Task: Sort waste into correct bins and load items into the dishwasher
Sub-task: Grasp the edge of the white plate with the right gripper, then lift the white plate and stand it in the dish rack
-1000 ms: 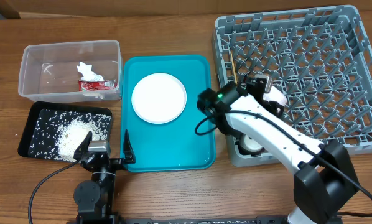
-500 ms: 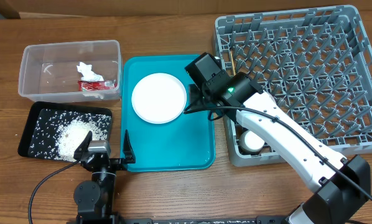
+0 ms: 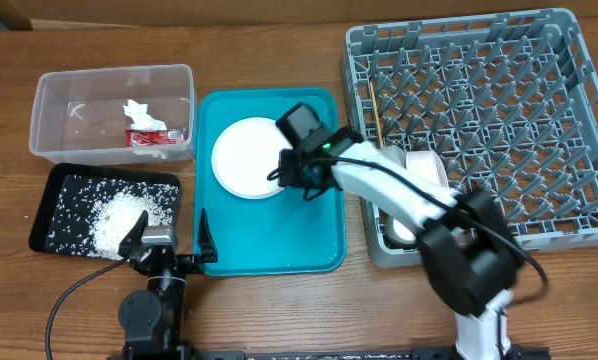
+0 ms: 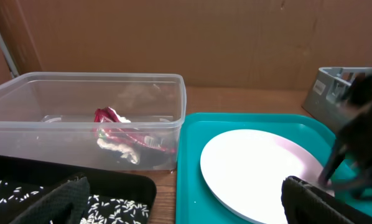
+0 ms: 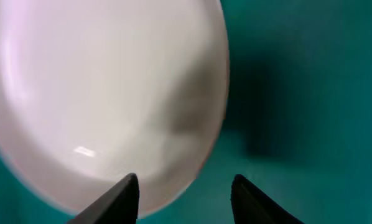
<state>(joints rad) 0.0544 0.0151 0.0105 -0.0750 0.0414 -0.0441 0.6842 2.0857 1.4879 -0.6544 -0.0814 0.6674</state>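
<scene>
The large white plate (image 3: 251,157) lies on the flat teal tray (image 3: 269,235). My right gripper (image 3: 291,180) is open, low over the plate's right edge; in the right wrist view (image 5: 185,190) one finger is over the plate (image 5: 105,87), the other over teal. My left gripper (image 3: 169,243) is open at the front, between the black tray and the teal tray. The clear tub (image 3: 112,112) holds the red wrapper (image 3: 155,136) and white tissue (image 3: 139,112). The black tray (image 3: 69,205) holds rice (image 3: 117,220). The grey rack (image 3: 489,120) holds a chopstick (image 3: 376,108), a white cup (image 3: 426,165) and a bowl (image 3: 401,228).
The left wrist view shows the clear tub (image 4: 86,118) with the wrapper (image 4: 111,118), the plate (image 4: 254,168), and my right arm blurred at the right. Bare wood table (image 3: 279,310) lies in front.
My right arm has swung left from the rack's front left part to the teal tray, ending low over the plate's right edge. The left arm has not moved.
</scene>
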